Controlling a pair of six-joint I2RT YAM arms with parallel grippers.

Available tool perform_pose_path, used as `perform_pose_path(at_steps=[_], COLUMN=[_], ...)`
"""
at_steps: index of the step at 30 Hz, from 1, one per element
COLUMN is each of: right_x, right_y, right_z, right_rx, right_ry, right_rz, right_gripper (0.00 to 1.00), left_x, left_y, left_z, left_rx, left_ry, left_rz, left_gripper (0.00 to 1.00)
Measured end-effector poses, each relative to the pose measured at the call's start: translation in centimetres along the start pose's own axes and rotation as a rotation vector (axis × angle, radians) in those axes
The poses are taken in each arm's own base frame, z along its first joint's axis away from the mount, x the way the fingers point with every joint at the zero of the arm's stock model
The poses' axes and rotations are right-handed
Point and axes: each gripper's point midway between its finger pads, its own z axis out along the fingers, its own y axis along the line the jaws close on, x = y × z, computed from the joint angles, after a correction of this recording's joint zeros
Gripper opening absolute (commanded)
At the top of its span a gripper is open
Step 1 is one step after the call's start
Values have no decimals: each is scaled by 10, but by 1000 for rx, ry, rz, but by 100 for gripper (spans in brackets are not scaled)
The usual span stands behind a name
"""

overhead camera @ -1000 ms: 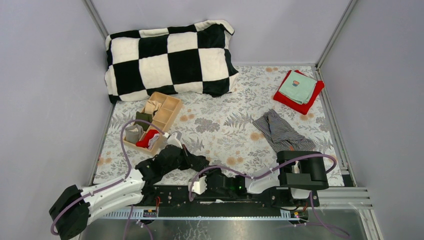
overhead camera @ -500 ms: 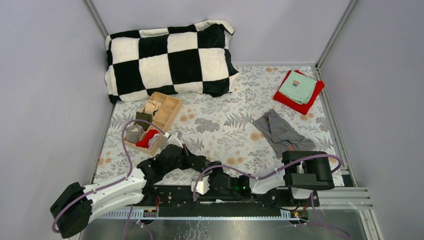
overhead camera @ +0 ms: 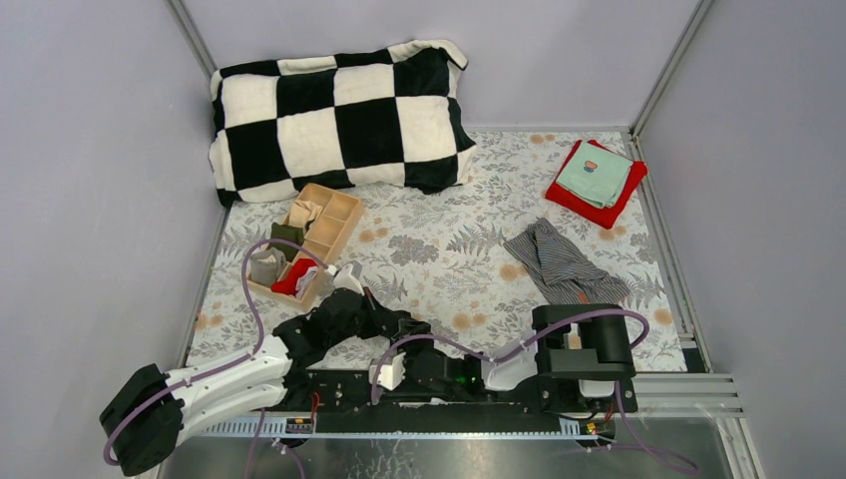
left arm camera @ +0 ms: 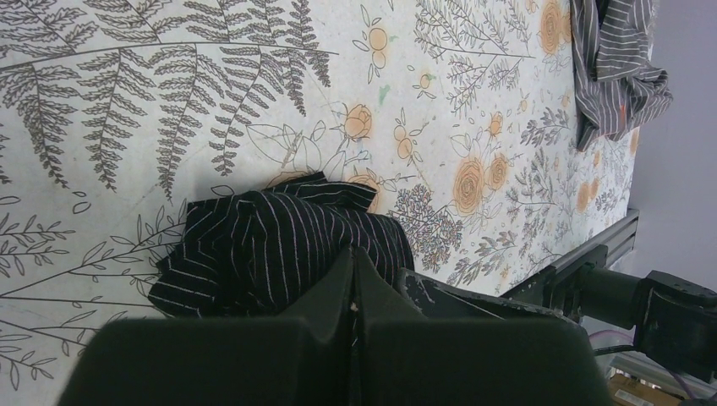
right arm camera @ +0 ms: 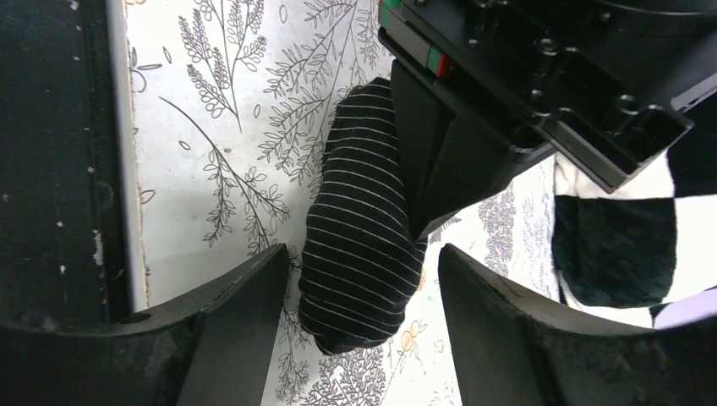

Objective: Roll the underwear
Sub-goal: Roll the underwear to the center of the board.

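Floral table: black boxers sit bundled by the near edge, left of centre. Left hand is closed, pinching the bundle, probably to keep the roll tight. Right hand is wide open, straddling it and holding nothing. Grey boxers lie loose toward the right edge.

Floral table: pillow, tray, red cloth, grey boxers, black boxers
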Motion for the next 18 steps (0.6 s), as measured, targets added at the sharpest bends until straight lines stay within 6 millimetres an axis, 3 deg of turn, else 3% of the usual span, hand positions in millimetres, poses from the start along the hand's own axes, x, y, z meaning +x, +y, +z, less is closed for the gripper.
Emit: perform_pose_path(at_steps=[9, 11, 14, 17, 18], right_x=[10, 12, 16, 17, 17], right_y=[-7, -7, -1, -2, -3], right_z=[-2, -1, 1, 1, 0], right_rx=[52, 60, 48, 69, 77], right_ry=[38, 41, 52, 52, 48], right_rz=[-74, -86, -107, -115, -107], right_gripper=[69, 56, 25, 1, 0], left_x=[0, 0, -1, -1, -1], left_y=[0, 0, 0, 2, 1], left_z=[0, 0, 0, -1, -2], left_rx=[-2, -2, -4, -9, -9], left_ry=[-1, -1, -4, -3, -6], left_rz=[-1, -1, -1, -3, -6], left_gripper=[0, 0, 0, 0, 0])
